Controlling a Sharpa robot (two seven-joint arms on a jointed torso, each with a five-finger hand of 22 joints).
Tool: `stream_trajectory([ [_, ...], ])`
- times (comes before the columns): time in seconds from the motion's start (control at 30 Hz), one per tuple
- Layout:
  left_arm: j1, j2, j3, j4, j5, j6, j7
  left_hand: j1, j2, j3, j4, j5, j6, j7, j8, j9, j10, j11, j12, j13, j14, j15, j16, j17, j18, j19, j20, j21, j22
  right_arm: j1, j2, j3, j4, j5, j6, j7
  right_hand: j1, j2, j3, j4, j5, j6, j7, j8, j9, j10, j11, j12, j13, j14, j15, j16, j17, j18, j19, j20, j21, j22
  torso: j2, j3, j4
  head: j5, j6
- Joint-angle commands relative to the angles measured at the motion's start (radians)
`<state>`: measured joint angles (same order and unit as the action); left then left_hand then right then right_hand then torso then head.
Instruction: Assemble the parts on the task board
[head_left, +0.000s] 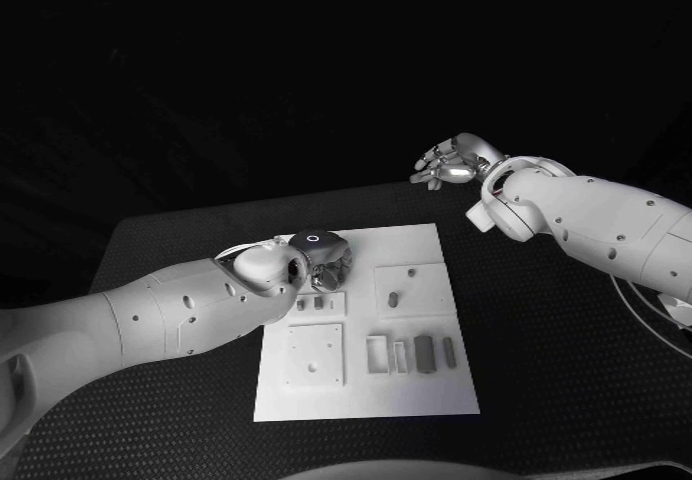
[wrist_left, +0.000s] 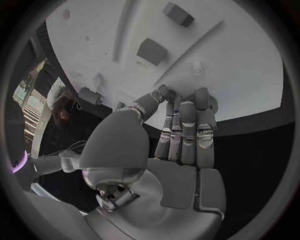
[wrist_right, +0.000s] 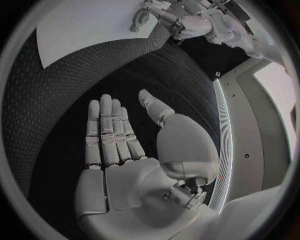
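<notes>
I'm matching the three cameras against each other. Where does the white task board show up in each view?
Head view: white task board at table centre.
Left wrist view: board beyond the left hand.
Right wrist view: board at the far rim.
Shared landmark: the left hand, at the board's edge.

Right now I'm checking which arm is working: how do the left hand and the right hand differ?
The left hand is over the far left part of the white board; the right hand is held beyond the board's far right corner, at the black table's far edge. The left hand's fingers reach down to the board's edge; the right hand's fingers are straight and hold nothing. Both are silver.
</notes>
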<state>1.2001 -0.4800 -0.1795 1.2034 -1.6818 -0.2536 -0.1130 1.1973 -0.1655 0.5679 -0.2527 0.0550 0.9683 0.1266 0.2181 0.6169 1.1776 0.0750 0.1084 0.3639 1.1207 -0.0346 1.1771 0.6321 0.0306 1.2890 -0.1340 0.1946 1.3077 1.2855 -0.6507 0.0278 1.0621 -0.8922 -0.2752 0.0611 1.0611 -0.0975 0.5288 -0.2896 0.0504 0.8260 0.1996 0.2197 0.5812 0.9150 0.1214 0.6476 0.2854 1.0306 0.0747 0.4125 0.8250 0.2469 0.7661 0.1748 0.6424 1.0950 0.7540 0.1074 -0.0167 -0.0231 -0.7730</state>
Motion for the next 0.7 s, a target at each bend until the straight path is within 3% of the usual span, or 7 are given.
stream_trajectory([
  [0.03,-0.002,0.004,0.000,0.000,0.003,0.008,0.013,0.006,0.006,0.001,0.007,-0.001,0.010,0.000,0.005,-0.002,0.011,-0.002,0.005,0.001,0.006,-0.004,0.007,0.002,0.045,0.007,-0.002,0.008,0.026,0.000,0.000,0.000,0.002,0.000,0.010,0.010,-0.009,-0.001,0.003,0.003,0.003,-0.007,0.000,0.004,-0.001,-0.008,-0.001,0.004,-0.002,0.005,0.001,-0.004,0.002,0.015,0.000,0.003,-0.004,0.002,0.001,0.0000,-0.0002,-0.002,-0.001],
  [0.7,-0.003,0.005,0.000,-0.006,0.017,0.004,0.016,0.007,0.007,-0.001,0.006,-0.001,0.026,-0.002,0.010,-0.006,0.037,-0.007,0.002,0.003,0.008,-0.009,0.022,0.006,0.044,0.010,-0.007,0.025,0.026,0.000,0.001,0.000,0.000,0.000,0.010,0.011,-0.010,0.000,0.003,0.003,0.003,-0.007,0.000,0.004,-0.001,-0.008,-0.001,0.005,-0.002,0.005,0.001,-0.005,0.002,0.015,0.000,0.003,-0.004,0.002,0.000,0.0005,-0.0005,-0.003,-0.006],
])
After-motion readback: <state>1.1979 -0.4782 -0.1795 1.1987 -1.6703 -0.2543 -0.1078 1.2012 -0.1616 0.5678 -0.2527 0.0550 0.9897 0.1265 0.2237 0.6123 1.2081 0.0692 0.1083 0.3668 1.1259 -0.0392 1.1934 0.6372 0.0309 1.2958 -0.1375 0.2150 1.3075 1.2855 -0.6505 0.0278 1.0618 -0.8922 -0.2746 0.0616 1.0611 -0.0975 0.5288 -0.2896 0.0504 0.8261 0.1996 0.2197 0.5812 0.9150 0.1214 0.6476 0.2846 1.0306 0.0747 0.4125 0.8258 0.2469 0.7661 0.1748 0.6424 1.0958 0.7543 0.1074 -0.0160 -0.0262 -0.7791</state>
